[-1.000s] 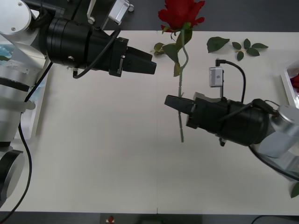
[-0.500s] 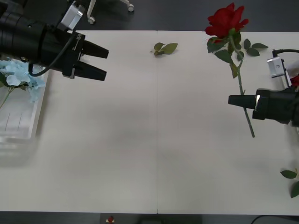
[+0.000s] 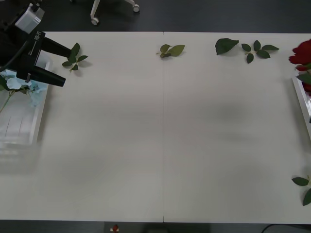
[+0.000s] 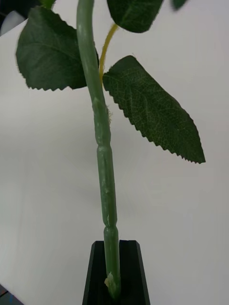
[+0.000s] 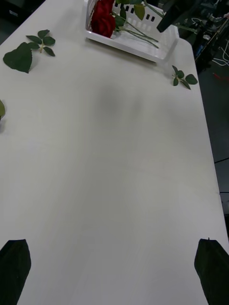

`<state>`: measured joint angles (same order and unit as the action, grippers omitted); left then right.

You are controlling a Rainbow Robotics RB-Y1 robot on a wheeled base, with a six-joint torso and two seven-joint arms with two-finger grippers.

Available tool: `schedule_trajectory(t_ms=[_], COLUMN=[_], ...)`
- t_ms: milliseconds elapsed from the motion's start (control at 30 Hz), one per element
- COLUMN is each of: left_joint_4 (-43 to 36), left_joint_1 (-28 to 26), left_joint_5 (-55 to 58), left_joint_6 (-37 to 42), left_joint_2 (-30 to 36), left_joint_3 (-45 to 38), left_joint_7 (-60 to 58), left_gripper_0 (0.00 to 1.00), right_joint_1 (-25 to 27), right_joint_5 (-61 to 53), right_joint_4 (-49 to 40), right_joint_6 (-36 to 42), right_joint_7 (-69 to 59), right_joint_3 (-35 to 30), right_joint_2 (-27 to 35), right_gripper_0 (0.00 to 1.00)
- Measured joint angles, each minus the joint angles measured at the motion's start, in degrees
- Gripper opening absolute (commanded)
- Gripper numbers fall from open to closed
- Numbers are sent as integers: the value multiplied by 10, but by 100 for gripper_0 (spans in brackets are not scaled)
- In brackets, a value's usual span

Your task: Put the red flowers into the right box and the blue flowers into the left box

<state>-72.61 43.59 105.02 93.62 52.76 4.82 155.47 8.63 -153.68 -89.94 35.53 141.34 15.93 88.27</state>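
My right gripper [image 4: 114, 269] is shut on the lower end of a red flower's green stem [image 4: 102, 143], which rises away from the black fingers with two serrated leaves. In the front view that rose's bloom [image 3: 302, 52] shows at the far right edge, over the right box [image 3: 300, 97]. In the left wrist view the right box [image 5: 143, 46] holds red flowers [image 5: 102, 19], with my right gripper [image 5: 177, 13] dark above it. My left gripper [image 3: 68, 67] is open beside the left box [image 3: 39, 121], where blue flowers [image 3: 14, 82] lie.
Loose green leaf sprigs lie on the white table: one by the left gripper [image 3: 74, 59], one at the back middle [image 3: 171, 50], a group at the back right [image 3: 248, 48], and one at the right front edge [image 3: 303, 187].
My right arm has carried the rose from the table's middle to the right edge, out over the right box. My left arm has drawn back to the left box side.
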Motion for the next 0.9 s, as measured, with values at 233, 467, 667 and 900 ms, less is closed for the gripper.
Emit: schedule_trajectory(t_ms=[233,467,667,900], left_joint_4=[0,0,0,0], left_joint_1=[0,0,0,0], left_joint_5=[34,35,35,35], left_joint_6=[0,0,0,0], left_joint_2=[43,47,47,47], left_joint_3=[34,35,35,35], left_joint_7=[0,0,0,0], left_gripper_0=[100,100,100,100], right_joint_1=[216,275,225,174], right_joint_5=[83,175,265,381], right_joint_4=[47,91,131,148], right_joint_6=[1,-9,-34,-70], right_joint_7=[0,0,0,0], right_joint_3=[-239,-343,-306,-300], right_joint_2=[-31,-73,-73,-73], right_gripper_0=[0,0,0,0])
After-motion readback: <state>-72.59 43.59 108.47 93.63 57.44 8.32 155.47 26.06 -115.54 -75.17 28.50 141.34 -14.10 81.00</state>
